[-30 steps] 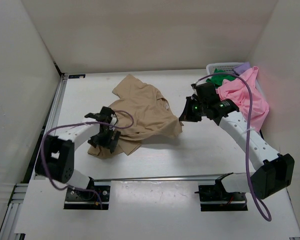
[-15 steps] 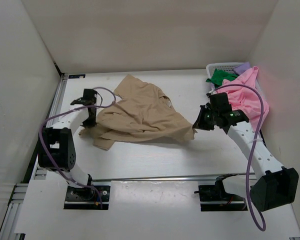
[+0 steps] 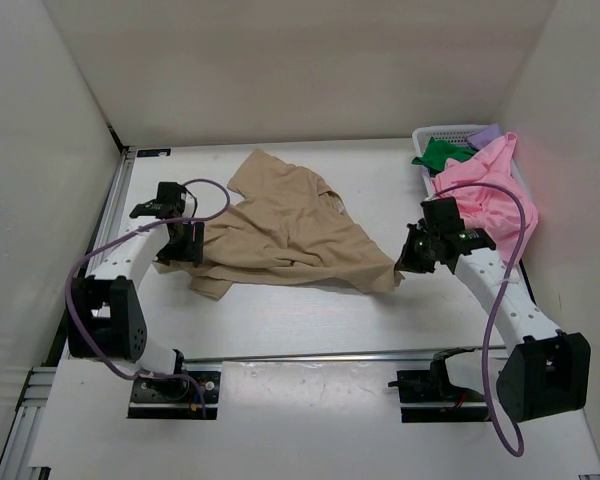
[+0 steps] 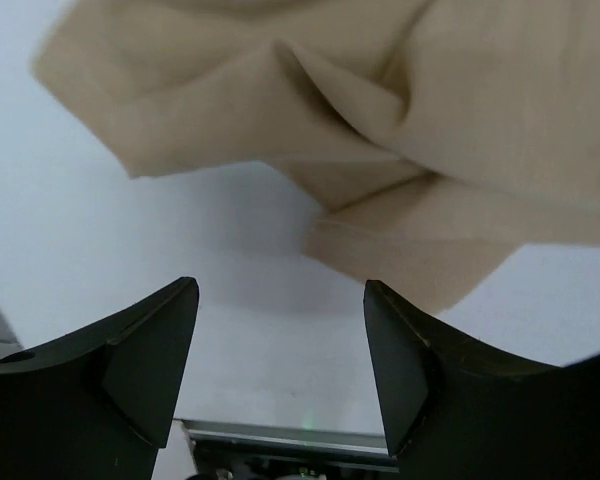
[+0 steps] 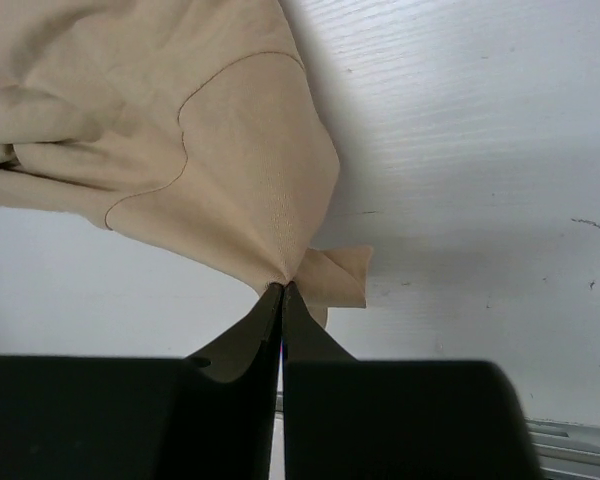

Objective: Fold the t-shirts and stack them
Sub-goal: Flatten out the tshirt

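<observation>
As tan t-shirt [image 3: 280, 235] is limp, light cloth, hems and corners are favoured: one corner is pinched in closed right gripper [image 5: 282, 292]; crumpled hem is seen just ahead of spread, empty left gripper [image 4: 278, 300].

White table [image 3: 280, 320] under rumpled tan t-shirt [image 3: 280, 235], basket [image 3: 450, 131] far right

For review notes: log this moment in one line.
right tool: shut on tan shirt corner | left tool: open, empty | shirt: unfolded
</observation>
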